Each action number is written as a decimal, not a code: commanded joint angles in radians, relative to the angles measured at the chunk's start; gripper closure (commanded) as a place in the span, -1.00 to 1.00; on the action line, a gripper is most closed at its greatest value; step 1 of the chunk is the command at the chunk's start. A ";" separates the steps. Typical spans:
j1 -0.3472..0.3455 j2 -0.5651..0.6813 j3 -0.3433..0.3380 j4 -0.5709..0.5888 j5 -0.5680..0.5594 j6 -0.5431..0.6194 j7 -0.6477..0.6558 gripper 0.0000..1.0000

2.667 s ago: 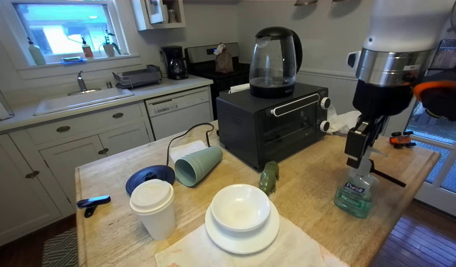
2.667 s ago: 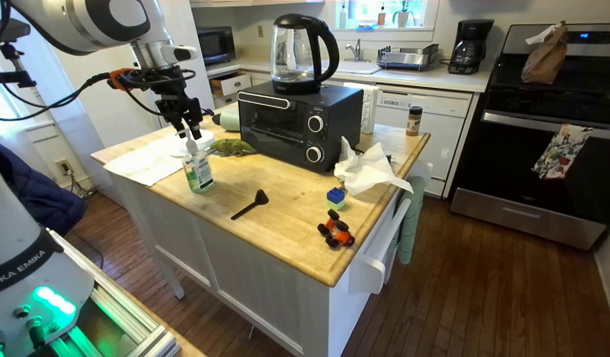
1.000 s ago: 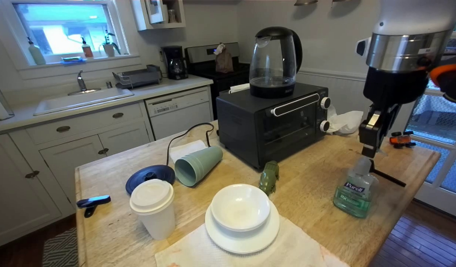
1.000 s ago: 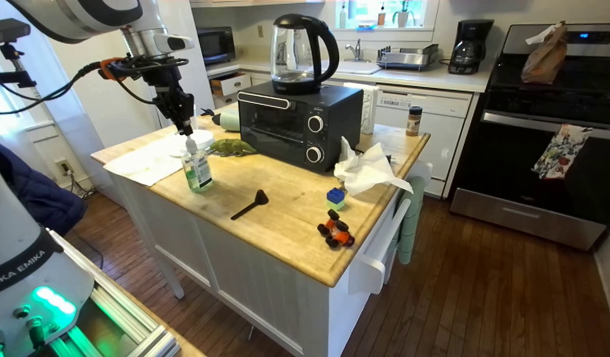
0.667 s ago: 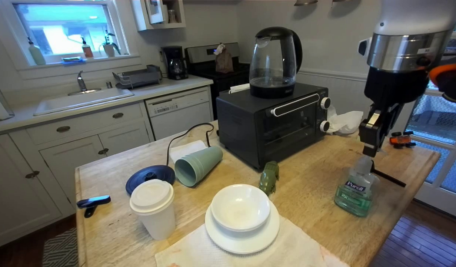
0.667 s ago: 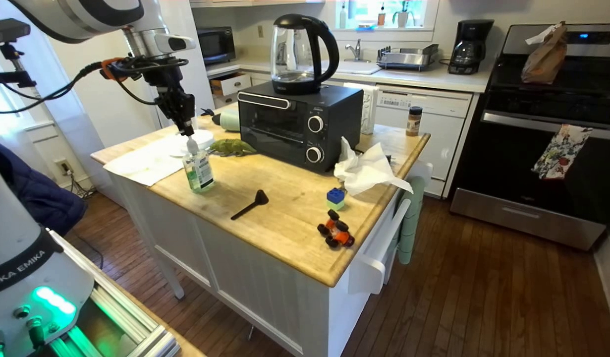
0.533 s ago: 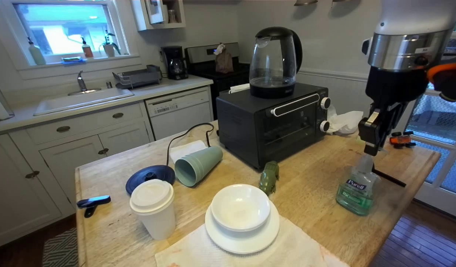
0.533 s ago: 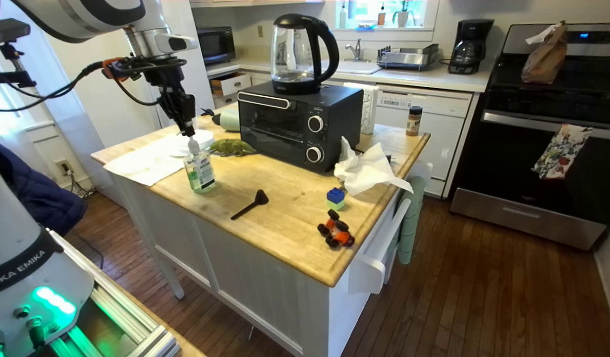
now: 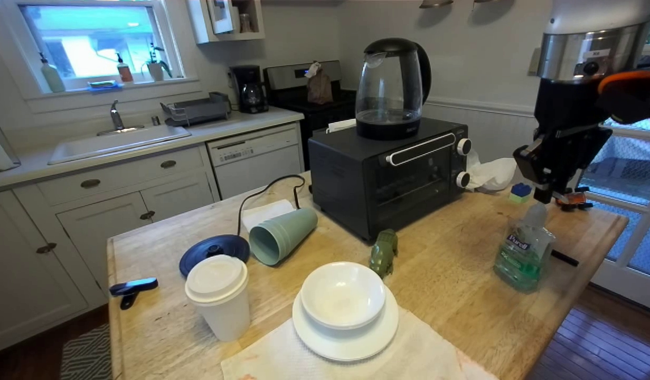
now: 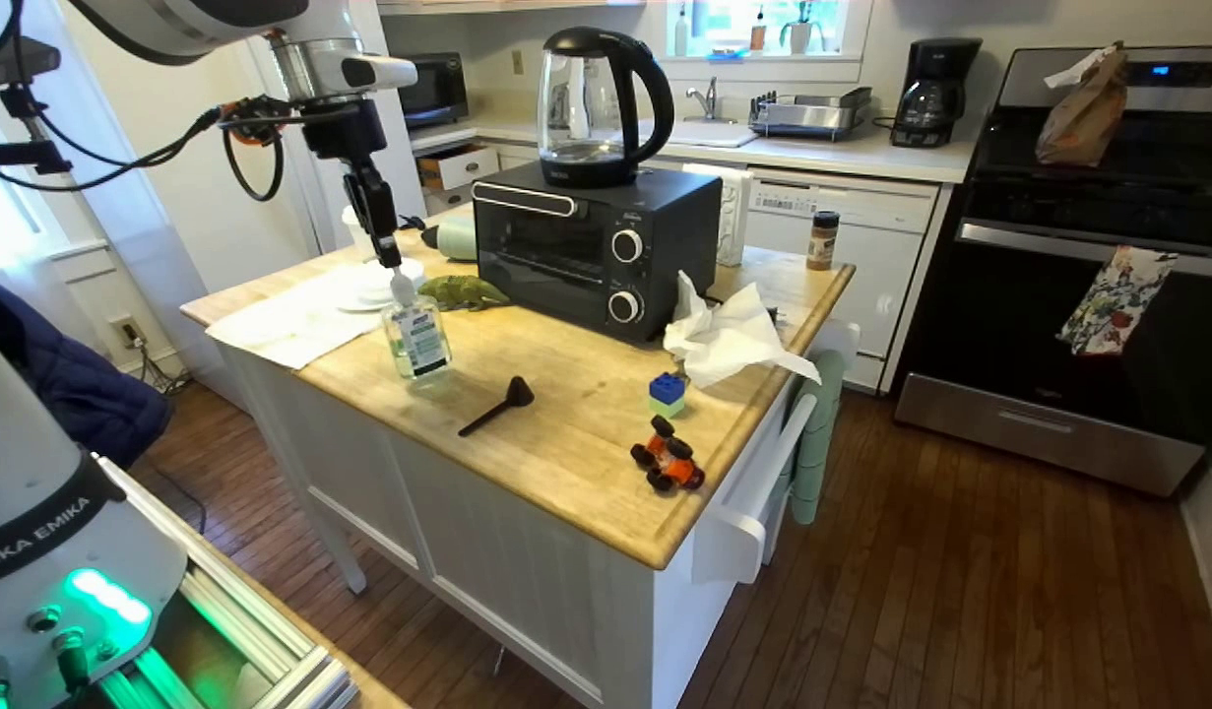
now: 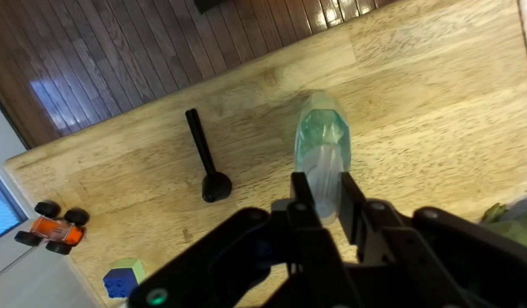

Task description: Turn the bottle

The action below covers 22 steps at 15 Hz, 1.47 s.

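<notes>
We see one gripper [image 11: 322, 176] with two black fingers [image 11: 302, 188], and they pinch the top of one clear bottle [image 10: 418, 340] with green stuff inside. The bottle looks mostly upright near the long edge of the table [image 10: 576, 443], between one black scoop [image 11: 208, 167] and one white plate [image 9: 351, 345] (we can't tell if its bottom touches the wood). On the plate we count one white bowl [image 9: 343, 295], and under the plate lies one flat white sheet [image 9: 272, 353].

Next we count one green toy animal [image 9: 384, 253], one orange toy car [image 11: 55, 229] and two toy blocks [image 11: 120, 282], one blue on top of one light green. One green cup [image 9: 290, 232] lies on its side. One white cup [image 9: 224, 311] stands up with its lid [image 9: 216, 277] on, and one dark blue round thing [image 9: 195, 256] is close by. One black toaster oven [image 9: 346, 174] holds up one glass kettle [image 9: 388, 84], and one crumpled white sheet [image 10: 729, 340] is next to the oven. One small jar [image 10: 822, 241] stands on a corner of the table.

The table top is light brown wood with stripes, and its sides are white. Around it we see a floor [image 10: 960, 551] of dark brown boards, one sink [image 9: 124, 145] under one window [image 9: 92, 47], one coffee maker [image 10: 932, 98], and one stove [image 10: 1049, 286] with one paper bag [image 10: 1086, 113] on it.
</notes>
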 commanded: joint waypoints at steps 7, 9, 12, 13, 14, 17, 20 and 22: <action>0.007 0.002 0.001 -0.003 0.000 -0.002 0.000 0.59; -0.010 0.009 0.014 0.011 -0.020 -0.018 0.050 0.90; -0.037 0.012 0.020 0.034 -0.032 -0.020 0.161 0.90; -0.045 0.013 0.023 0.045 -0.036 -0.028 0.203 0.90; -0.052 0.015 0.026 0.053 -0.039 -0.031 0.246 0.90; -0.062 0.030 0.032 0.068 -0.036 -0.040 0.379 0.90; -0.069 0.055 0.041 0.086 -0.040 -0.071 0.551 0.90; -0.061 0.074 0.045 0.094 -0.036 -0.079 0.671 0.90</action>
